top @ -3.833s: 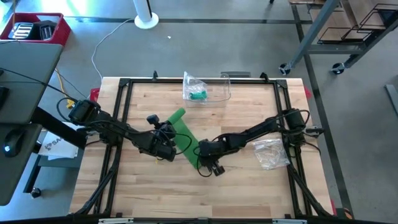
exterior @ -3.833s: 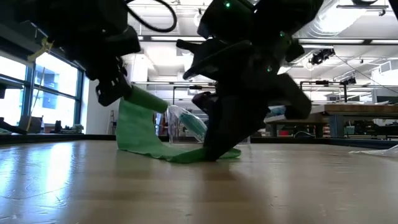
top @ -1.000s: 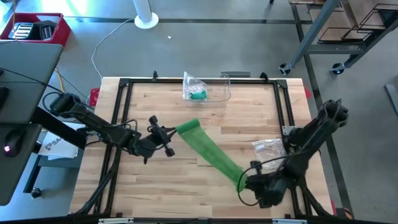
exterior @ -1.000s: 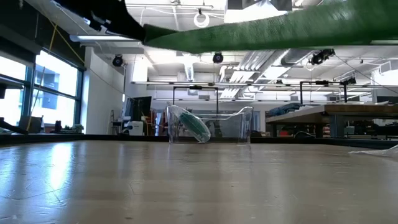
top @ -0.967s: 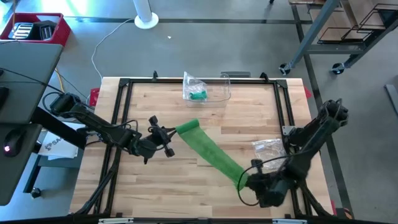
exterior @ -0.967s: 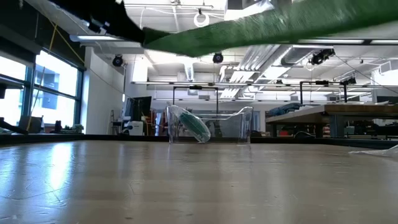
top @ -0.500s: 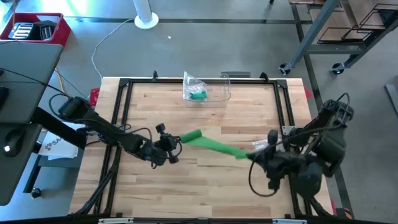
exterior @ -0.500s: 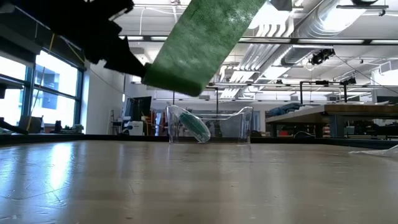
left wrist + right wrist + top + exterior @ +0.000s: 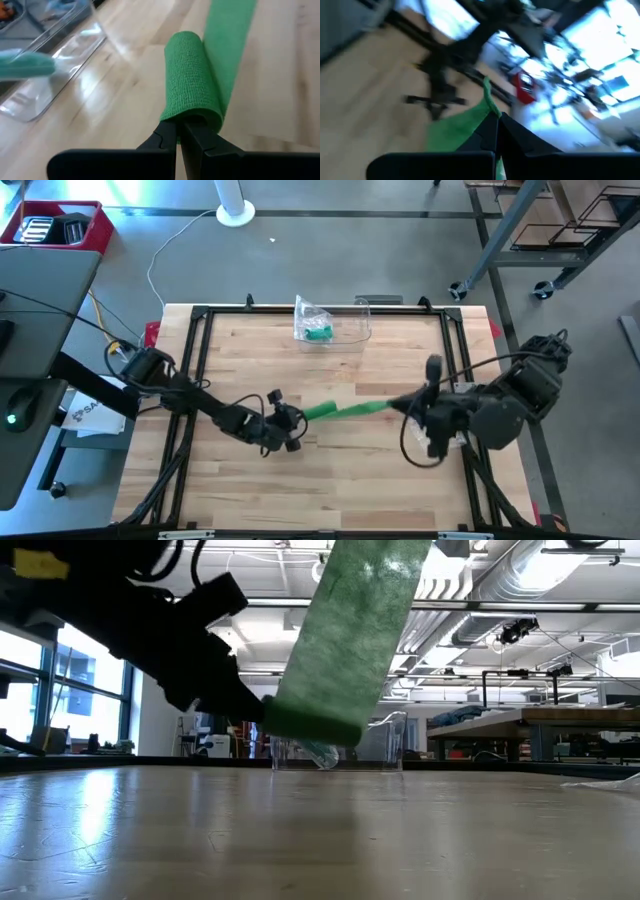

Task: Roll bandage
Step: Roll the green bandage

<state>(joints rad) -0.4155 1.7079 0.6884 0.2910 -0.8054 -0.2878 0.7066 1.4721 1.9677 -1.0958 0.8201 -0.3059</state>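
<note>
The rolling step is judged to be under way: the green bandage is stretched taut in the air across the middle of the high view, clear of the tabletop, with a small roll started at its left end. Further turns at that end, with tension kept, are what the next move calls for. The left hand is clenched on the rolled end (seen close in its wrist view). The right hand, right of centre, is clamped on the far end.
</note>
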